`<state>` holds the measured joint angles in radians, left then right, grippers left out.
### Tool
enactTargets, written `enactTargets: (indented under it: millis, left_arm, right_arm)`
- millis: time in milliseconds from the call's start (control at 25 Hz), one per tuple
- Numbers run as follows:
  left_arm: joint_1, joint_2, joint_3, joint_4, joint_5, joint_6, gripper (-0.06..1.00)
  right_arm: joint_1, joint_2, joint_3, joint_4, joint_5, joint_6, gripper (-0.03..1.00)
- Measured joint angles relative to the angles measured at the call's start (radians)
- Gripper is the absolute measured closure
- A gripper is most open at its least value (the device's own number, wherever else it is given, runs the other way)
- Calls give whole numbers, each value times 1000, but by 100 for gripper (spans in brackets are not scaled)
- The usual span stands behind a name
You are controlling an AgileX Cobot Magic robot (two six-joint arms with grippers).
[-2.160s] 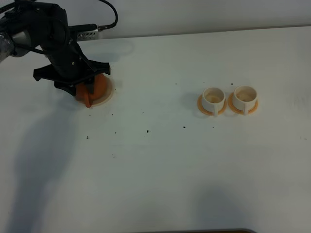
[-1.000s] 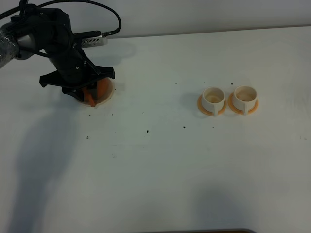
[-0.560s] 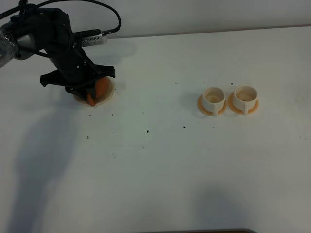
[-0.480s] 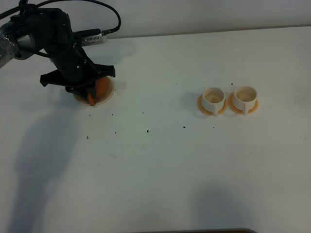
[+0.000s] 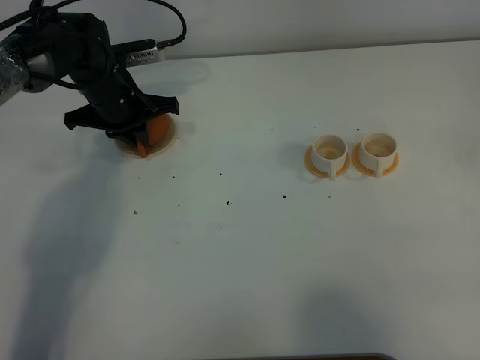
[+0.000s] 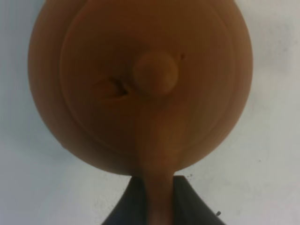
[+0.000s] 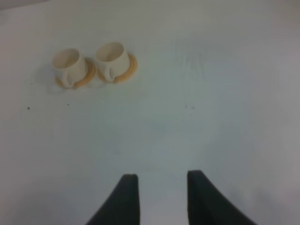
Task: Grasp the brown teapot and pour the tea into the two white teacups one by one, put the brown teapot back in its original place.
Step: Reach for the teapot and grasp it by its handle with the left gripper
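Note:
The brown teapot [image 6: 145,84] fills the left wrist view, knob [image 6: 155,73] up and lid on, so the tea is hidden. Its handle [image 6: 158,154] runs back between the dark fingers of my left gripper [image 6: 158,206], which is shut on it. In the high view the left gripper [image 5: 139,142] covers most of the teapot [image 5: 156,131], which rests on the beige coaster [image 5: 169,140] at the far left. The two white teacups [image 5: 330,151] [image 5: 377,148] sit side by side on orange saucers at the right, also in the right wrist view [image 7: 69,65] [image 7: 111,58]. My right gripper [image 7: 161,197] is open over bare table, far from them.
The table [image 5: 247,262] is white with small dark specks between the teapot and the cups. The left arm's cable [image 5: 169,30] loops near the table's back edge. The arm casts a large shadow [image 5: 60,247] toward the front left.
The left gripper's jaws have closed onto the teapot's handle. The arm has edged slightly to the right. The cups have not moved.

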<state>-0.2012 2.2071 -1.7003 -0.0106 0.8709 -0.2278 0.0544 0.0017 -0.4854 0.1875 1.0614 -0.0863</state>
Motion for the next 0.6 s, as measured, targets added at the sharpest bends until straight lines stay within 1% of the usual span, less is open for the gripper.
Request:
enactTargets:
  millis: [600]
  left_arm:
    - [7, -47, 0, 11, 34, 49, 84]
  right_arm:
    - [0, 0, 0, 0, 0, 0, 73]
